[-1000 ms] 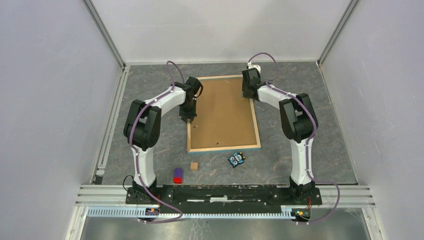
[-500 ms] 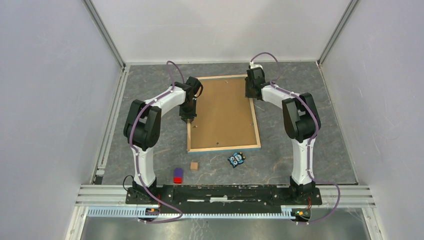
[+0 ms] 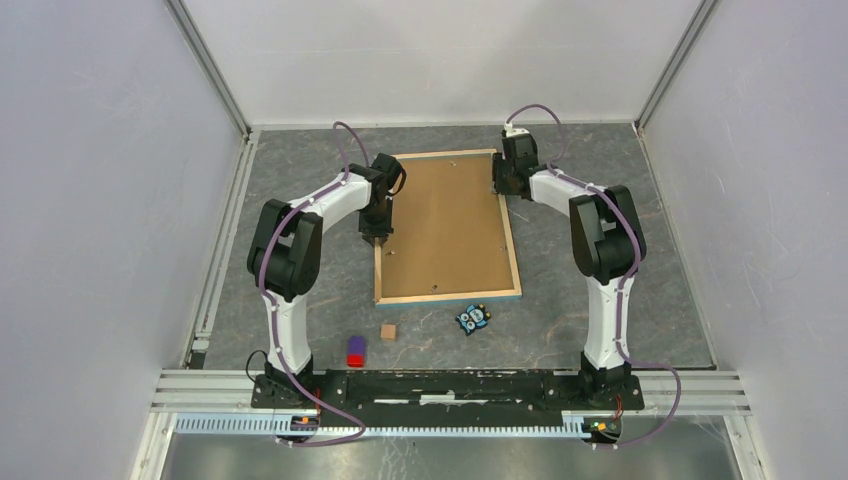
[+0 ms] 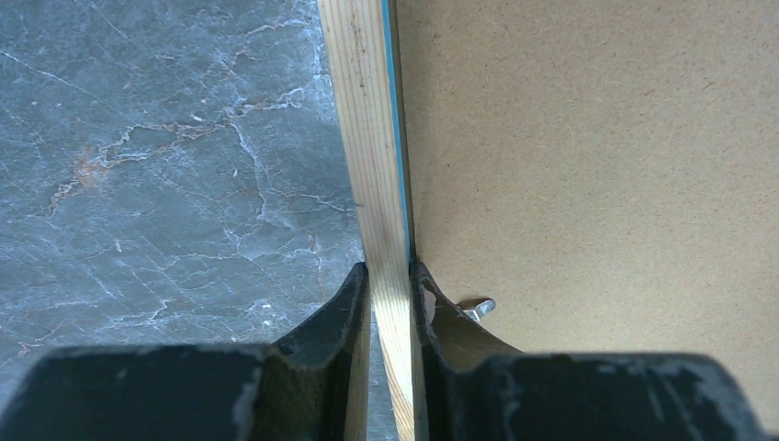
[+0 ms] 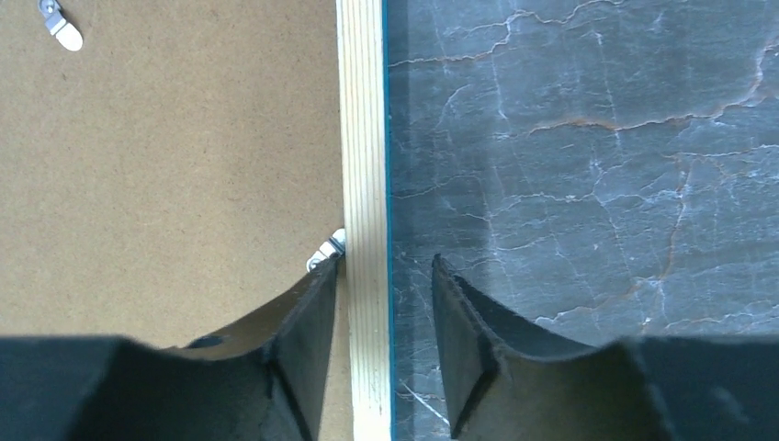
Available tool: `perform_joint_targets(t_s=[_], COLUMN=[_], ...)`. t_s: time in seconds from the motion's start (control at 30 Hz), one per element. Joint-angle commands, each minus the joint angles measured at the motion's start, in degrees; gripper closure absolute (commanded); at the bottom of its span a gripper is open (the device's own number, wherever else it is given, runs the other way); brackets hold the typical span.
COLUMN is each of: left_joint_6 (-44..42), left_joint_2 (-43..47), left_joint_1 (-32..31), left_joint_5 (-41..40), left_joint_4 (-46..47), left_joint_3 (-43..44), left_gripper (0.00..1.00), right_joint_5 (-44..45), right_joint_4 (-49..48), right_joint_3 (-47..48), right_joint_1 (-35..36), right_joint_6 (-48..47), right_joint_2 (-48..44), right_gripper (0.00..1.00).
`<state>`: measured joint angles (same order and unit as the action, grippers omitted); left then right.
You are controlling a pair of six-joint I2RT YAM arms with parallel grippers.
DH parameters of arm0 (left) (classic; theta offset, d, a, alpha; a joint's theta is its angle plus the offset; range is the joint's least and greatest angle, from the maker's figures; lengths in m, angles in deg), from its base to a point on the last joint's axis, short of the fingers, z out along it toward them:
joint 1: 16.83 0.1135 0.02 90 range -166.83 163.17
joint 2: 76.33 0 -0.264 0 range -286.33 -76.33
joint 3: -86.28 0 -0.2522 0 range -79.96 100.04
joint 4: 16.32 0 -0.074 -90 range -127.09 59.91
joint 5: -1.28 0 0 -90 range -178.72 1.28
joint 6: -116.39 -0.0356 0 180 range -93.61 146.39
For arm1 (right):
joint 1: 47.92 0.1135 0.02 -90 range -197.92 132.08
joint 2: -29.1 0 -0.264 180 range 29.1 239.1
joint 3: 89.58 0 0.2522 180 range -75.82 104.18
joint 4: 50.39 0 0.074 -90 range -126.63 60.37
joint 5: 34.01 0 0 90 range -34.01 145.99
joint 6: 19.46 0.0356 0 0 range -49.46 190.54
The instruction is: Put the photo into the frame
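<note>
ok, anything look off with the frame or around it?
Nothing damaged or spilled. The frame lies face down, slightly askew on the table, brown backing board in it; no photo is visible.

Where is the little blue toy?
In the top view, the blue toy lies on the table beside the frame's near edge, toward its right corner, right of the small wooden cube.

We see the frame (image 3: 447, 295) lying back-up on the grey marbled table (image 3: 660, 300), with a brown backing board (image 3: 445, 225) filling it. The left gripper (image 3: 377, 238) meets its left rim and the right gripper (image 3: 497, 188) meets its right rim by the far corner. Nearer us lie three small things: a wooden cube (image 3: 388, 331), a red-and-purple block (image 3: 355, 350) and a blue toy (image 3: 473, 318).
</note>
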<state>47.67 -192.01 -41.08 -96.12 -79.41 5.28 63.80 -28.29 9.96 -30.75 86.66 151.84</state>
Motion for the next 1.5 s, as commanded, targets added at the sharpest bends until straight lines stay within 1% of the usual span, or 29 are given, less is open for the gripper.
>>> perform_joint_targets(t_s=[0.0,0.07,0.13,0.27,0.43,0.57,0.67,1.03,1.37,1.4,1.47], left_joint_6=[2.1,2.19,2.21,2.36,2.71,2.8,2.8,2.98,3.07,3.08,3.16], left_joint_2=[-0.12,-0.08,-0.01,0.12,-0.12,0.04,0.16,0.03,0.17,0.23,0.27], left_joint_1=[-0.47,-0.21,0.01,0.3,0.29,0.3,0.33,0.33,0.27,0.29,0.33], left_joint_5=[-0.01,-0.03,0.01,0.06,1.56,1.62,1.86,2.11,2.29,2.39,2.38], left_joint_4=[-1.34,-1.39,-1.34,-1.37,-1.22,-1.15,-1.15,-1.06,-0.9,-0.76,-0.75], left_joint_3=[-0.35,-0.38,-0.34,-0.41,-0.49,-0.52,-0.58,-0.72,-0.86,-0.92,-0.89], left_gripper=[0.98,0.98,0.98,0.98,0.98,0.98,0.98,0.98,0.98,0.98,0.98], right_joint_5=[-3.77,-5.45,-6.11,-6.28,-3.61,-2.13,0.73,7.62,11.27,11.39,11.41], right_joint_4=[-0.37,-2.51,-3.93,-5.03,-6.28,-4.84,-3.91,-2.27,2.27,2.42,2.55], right_joint_3=[-3.3,-5.29,-6.73,-7.47,-6.41,-3.95,-3.01,-1.3,2.38,2.38,1.98], right_joint_1=[0.07,-0.11,-0.26,-0.58,-0.91,-0.92,-0.73,0.88,1.3,1.38,1.36], right_joint_6=[-1.72,-1.96,-1.94,-0.87,5.63,9.71,11.04,10.84,11.4,11.66,11.93], right_joint_2=[-3.31,-4.9,-6.05,-6.06,-3.53,-0.53,0.24,0.91,3.21,3.14,2.89], right_gripper=[0.46,0.4,0.37,0.37,0.35,0.36,0.38,0.43,0.43,0.44,0.49])
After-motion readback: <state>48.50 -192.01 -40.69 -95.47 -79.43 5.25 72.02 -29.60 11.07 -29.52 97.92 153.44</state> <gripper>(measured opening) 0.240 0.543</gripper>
